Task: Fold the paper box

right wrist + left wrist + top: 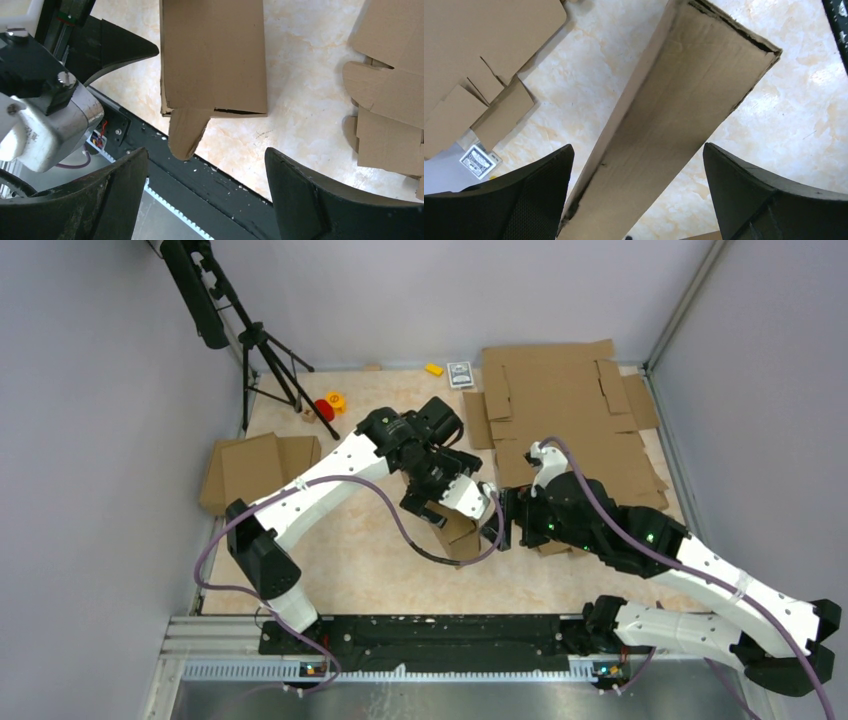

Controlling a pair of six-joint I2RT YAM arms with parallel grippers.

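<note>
The paper box stands partly shaped on the surface. It is about midway across and toward the near side, right between the ends of the two arms. From above it shows as a narrow brown carton. Its long panel is raised, and at the top edge the wall looks doubled over.

The left jaws are spread wide and straddle that long panel from above, one finger on each side. They grip nothing. Whether the finger on the left of that view brushes the cardboard edge cannot be told. This stance looks chosen so that the wall can be pinched or steadied once the jaws close.

The right jaws are also open and empty. They face the carton's short end, where a loose flap sticks out toward the black rail at the near edge. That flap is probably what they are lined up on, since it is not yet tucked in.

A pile of flat slotted sheets lies close by at the right. Smaller cardboard pieces lie at the left. Only the left pieces are well apart from the work.
</note>
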